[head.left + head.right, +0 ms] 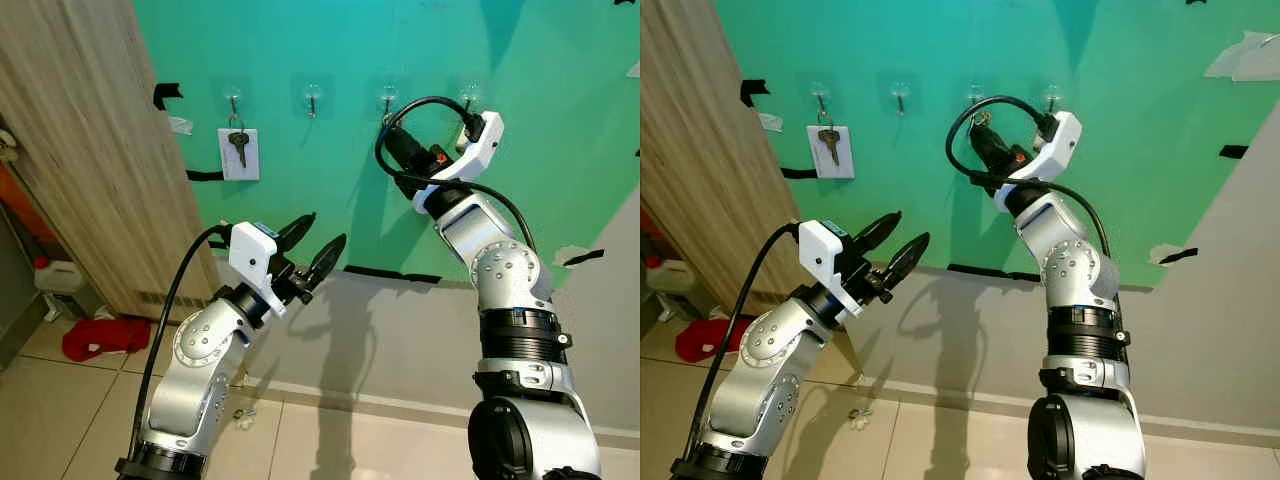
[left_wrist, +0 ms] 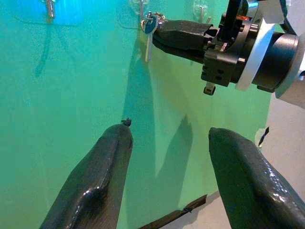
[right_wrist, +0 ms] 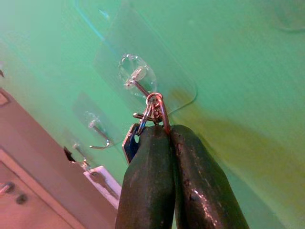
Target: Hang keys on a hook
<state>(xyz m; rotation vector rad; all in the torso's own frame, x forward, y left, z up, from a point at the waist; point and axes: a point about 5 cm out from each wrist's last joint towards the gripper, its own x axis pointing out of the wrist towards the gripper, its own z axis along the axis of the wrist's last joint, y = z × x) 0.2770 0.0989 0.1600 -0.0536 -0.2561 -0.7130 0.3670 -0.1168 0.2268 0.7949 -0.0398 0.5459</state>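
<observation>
Pinching the key ring (image 3: 155, 107), the right tool (image 3: 164, 131) presents it at a hook (image 3: 136, 83) for threading; left tool (image 2: 167, 136) idles, fingers spread.

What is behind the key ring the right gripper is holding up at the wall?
Behind the key ring sits a clear adhesive hook stuck on the green wall. The right gripper, shut on the ring, leaves the blue-headed key hanging, so its blade is visible there.

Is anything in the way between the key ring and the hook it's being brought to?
Nothing visible. The right claw, shut on the key ring, holds it right at the clear adhesive hook on the green wall; no object lies between them.
</observation>
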